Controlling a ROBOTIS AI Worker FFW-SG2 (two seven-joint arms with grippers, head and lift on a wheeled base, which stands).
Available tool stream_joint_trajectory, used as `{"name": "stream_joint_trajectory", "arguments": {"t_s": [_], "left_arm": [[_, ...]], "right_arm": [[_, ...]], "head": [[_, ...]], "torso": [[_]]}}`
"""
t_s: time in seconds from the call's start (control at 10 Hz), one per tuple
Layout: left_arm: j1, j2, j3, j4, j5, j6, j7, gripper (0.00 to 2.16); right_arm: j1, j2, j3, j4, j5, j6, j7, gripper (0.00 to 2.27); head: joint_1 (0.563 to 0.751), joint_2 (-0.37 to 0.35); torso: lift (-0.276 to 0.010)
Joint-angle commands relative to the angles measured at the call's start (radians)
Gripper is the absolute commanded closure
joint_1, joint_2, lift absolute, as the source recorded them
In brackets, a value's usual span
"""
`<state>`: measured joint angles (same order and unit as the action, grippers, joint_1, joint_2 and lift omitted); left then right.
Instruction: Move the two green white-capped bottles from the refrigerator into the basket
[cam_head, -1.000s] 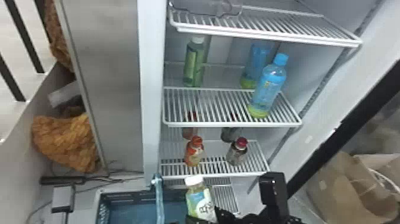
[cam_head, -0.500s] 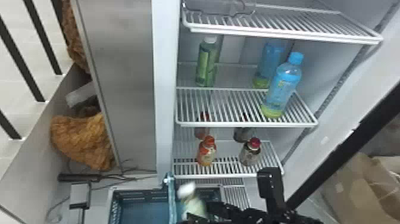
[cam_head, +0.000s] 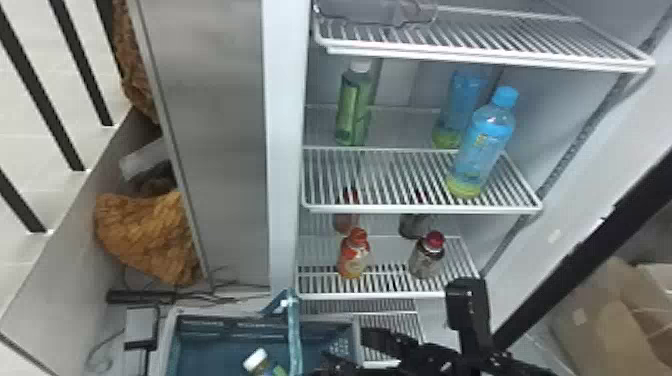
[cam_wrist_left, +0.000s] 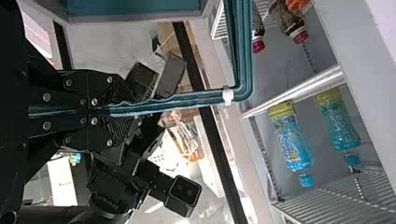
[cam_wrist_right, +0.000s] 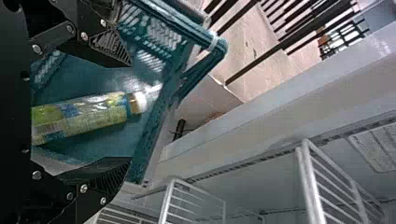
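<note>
My left gripper (cam_wrist_left: 120, 110) clenches its jaws on the handle (cam_wrist_left: 187, 101) of the basket (cam_head: 225, 332); my right gripper (cam_head: 347, 346) spreads empty jaws, the white-capped bottle (cam_wrist_right: 88, 115) inside.

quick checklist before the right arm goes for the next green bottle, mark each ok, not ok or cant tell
1. Right gripper open: ok, fingers apart on either side of the near bottle.
2. Near bottle inside the basket: ok, within its walls.
3. Near bottle resting on the basket floor: cannot tell.
4. Left gripper on the handle: ok, closed on it.
5. Other green bottle upright on its shelf: ok.
6. Both green bottles in the basket: not ok, only one.
</note>
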<state>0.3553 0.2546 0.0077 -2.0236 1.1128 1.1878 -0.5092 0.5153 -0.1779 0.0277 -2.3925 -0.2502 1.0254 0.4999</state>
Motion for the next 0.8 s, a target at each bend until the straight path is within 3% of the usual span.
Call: {"name": "stream_joint_trajectory", "arguments": {"t_s": [0.0, 0.3, 0.5, 0.7], "left_arm": [[0.003, 0.0, 0.004, 0.0, 0.0, 0.0, 0.0, 1.2], [0.005, -0.001, 0.004, 0.0, 0.0, 0.0, 0.0, 1.2], [0.008, -0.001, 0.008, 0.0, 0.0, 0.0, 0.0, 1.2], [0.008, -0.001, 0.008, 0.0, 0.0, 0.0, 0.0, 1.2]], "right_arm": [[0.02, 0.008, -0.01, -0.029, 0.023, -0.041, -0.006, 0.37], [0.069, 0.018, -0.028, -0.122, 0.081, -0.088, -0.032, 0.41], [0.155, 0.055, -0.082, -0.201, 0.115, -0.225, -0.078, 0.41], [0.177, 0.066, -0.097, -0.201, 0.111, -0.324, -0.101, 0.4]], "head": [[0.695, -0.15], [0.695, -0.171], [0.695, -0.195], [0.695, -0.242]], "torso": [[-0.004], [-0.004], [-0.004], [-0.004]]}}
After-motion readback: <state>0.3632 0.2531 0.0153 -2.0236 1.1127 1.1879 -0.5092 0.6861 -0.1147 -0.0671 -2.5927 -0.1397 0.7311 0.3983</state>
